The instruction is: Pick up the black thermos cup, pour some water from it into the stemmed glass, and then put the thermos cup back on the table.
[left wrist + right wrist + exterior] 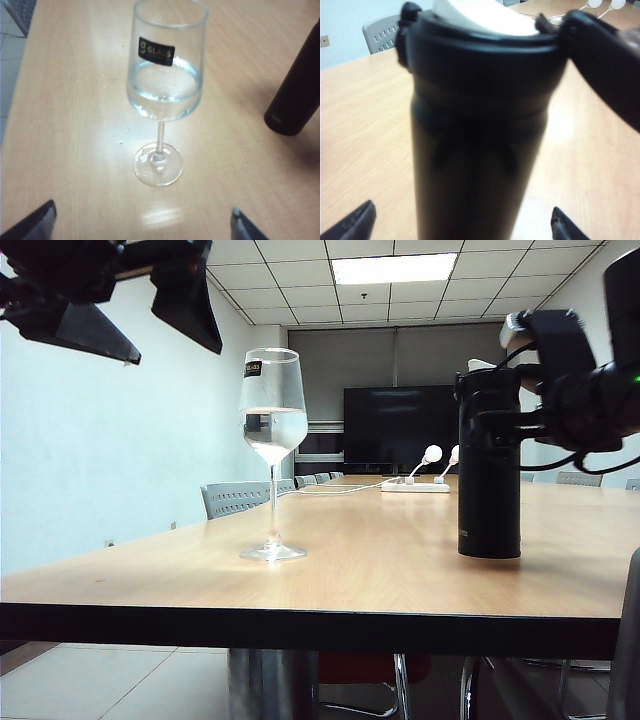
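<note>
Dark front edge of the surface fills the near ground, and beyond it we've got the whole story laid out. Starting at the left, up at ten o'clock in the exterior view, the left gripper hangs high above the wood, fingers spread wide and holding nothing; its wrist view looks down past both fingertips at the stemmed glass on the wood. Moving along, the stemmed glass stands upright on its round foot at about nine o'clock from the middle of the exterior view, and we can see water sitting in the lower part of the bowl. So the pour looks done, we'd say.

Over to three o'clock now: the black thermos cup stands upright on the surface, well apart from the glass, flip lid hanging open and the whitish spout showing. That reads as set back down. The right gripper sits at the flask's top, on its right, fingers parted with the body between them in the wrist view, not clamped as far as we can judge. What's left, we reckon, is only for that arm to pull clear.
</note>
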{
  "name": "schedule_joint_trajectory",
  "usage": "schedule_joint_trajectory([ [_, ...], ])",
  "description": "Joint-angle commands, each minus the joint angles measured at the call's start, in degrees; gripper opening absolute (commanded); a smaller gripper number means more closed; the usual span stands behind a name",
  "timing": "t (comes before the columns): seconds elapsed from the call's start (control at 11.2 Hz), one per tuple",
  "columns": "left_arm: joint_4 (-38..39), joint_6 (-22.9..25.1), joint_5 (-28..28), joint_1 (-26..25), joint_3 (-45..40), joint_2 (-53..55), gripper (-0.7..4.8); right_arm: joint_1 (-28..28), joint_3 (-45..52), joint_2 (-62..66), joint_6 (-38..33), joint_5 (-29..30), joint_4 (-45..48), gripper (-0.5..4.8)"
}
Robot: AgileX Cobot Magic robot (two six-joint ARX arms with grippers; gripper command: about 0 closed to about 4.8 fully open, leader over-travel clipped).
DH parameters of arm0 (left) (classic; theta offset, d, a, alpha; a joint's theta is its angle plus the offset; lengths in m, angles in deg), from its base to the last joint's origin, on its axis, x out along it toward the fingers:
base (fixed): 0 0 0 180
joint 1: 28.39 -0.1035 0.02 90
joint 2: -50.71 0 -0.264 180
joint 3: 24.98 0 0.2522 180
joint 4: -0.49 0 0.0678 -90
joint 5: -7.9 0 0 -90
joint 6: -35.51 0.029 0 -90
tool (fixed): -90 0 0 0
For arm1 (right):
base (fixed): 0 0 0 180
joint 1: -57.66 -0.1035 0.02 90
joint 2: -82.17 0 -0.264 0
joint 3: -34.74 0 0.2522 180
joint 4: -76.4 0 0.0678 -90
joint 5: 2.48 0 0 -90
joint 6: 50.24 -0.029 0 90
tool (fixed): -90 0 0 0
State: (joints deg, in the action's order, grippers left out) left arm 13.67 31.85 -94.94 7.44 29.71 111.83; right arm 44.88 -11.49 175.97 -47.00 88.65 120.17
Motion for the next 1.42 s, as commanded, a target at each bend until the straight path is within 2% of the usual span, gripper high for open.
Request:
schedule_joint_trajectory([
  [0.09,1.95,0.26,-0.02,0.00,0.35,-5.75,4.58,0.02,7.32,-13.40,-0.26,0.15,0.42,4.76],
  [0.27,2.97,0.26,-0.02,0.00,0.35,-7.69,4.58,0.00,8.09,-18.08,-0.55,0.37,-2.97,4.76],
  [0.36,5.42,0.26,-0.02,0.00,0.35,-11.45,4.58,-0.17,7.98,-27.26,-0.90,0.55,-13.27,4.76],
  [0.44,6.62,0.31,-0.02,0.00,0.35,-13.27,4.58,-0.20,7.98,-31.71,-0.90,0.55,-17.27,4.76],
  [0.53,11.26,0.31,0.04,0.00,0.35,-20.52,4.58,-0.20,7.89,-47.54,-1.40,0.55,-29.44,4.71],
  [0.62,12.46,0.31,0.07,0.00,0.35,-22.56,4.58,-0.22,7.80,-51.91,-1.62,0.61,-32.96,4.72],
  [0.71,18.58,0.50,0.22,0.00,0.35,-36.24,4.58,-0.22,3.19,-75.47,-2.05,1.88,-59.84,4.71],
  [0.98,23.15,0.68,3.72,0.00,0.35,-47.56,4.57,-0.22,-1.07,-86.66,-2.08,2.25,-72.91,4.70],
  [1.07,28.11,0.68,7.69,0.00,0.35,-53.64,4.57,-0.24,-2.71,-91.78,-3.91,2.49,-82.49,4.62],
  [1.16,36.50,0.59,9.22,0.00,0.28,-58.64,4.57,-0.24,-2.51,-93.33,-9.40,5.92,-88.78,4.61],
  [1.24,40.92,-0.13,9.99,0.00,-1.62,-59.14,4.57,-0.26,3.15,-93.31,-9.88,9.09,-86.25,4.19],
  [1.42,36.15,-0.57,10.38,0.00,-7.41,-59.14,4.57,-0.26,9.49,-93.33,-13.00,9.11,-79.93,4.19],
])
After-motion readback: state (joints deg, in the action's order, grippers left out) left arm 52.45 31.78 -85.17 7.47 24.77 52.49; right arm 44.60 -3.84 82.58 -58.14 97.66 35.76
